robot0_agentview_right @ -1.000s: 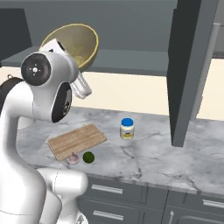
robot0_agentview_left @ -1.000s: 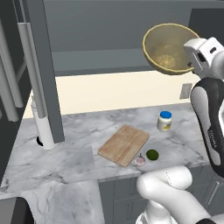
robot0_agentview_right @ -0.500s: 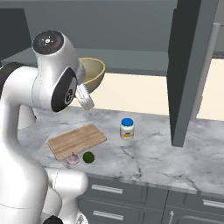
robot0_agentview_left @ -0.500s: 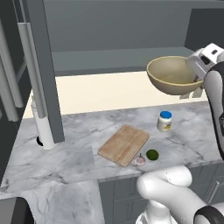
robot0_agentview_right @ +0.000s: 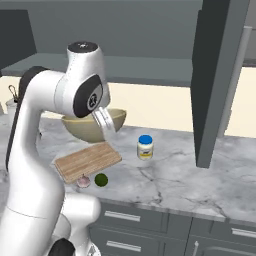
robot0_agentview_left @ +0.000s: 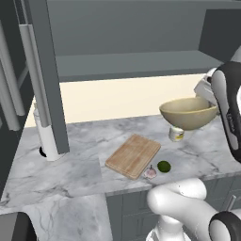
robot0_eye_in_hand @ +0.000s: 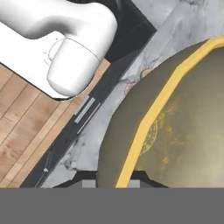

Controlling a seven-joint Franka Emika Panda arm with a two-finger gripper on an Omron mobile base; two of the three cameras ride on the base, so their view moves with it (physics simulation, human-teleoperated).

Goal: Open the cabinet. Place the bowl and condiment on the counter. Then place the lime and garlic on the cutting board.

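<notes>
The bowl [robot0_agentview_left: 188, 113] hangs above the counter [robot0_agentview_left: 84, 164], in front of the jar [robot0_agentview_right: 145, 147] — the pincer [robot0_eye_in_hand: 116, 183] clamped on its rim. From the right the whole jar shows; from the left, just its base — lime [robot0_agentview_left: 164, 165] and garlic [robot0_agentview_left: 150, 172] beside the board [robot0_agentview_left: 133, 155].

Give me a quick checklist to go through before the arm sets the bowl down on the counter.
1. Grip on the bowl: ok. The gripper is shut on its rim, seen in the hand view.
2. Bowl upright: ok, opening faces up in the left base view.
3. Bowl off the counter: cannot tell whether it touches yet; it sits low, above the marble.
4. Condiment out of the way: cannot tell. It stands right beside the bowl and is partly hidden behind it in the left base view.
5. Cutting board free: ok, nothing lies on it.
6. Lime and garlic: not ok, both lie on the counter off the board's corner.
</notes>
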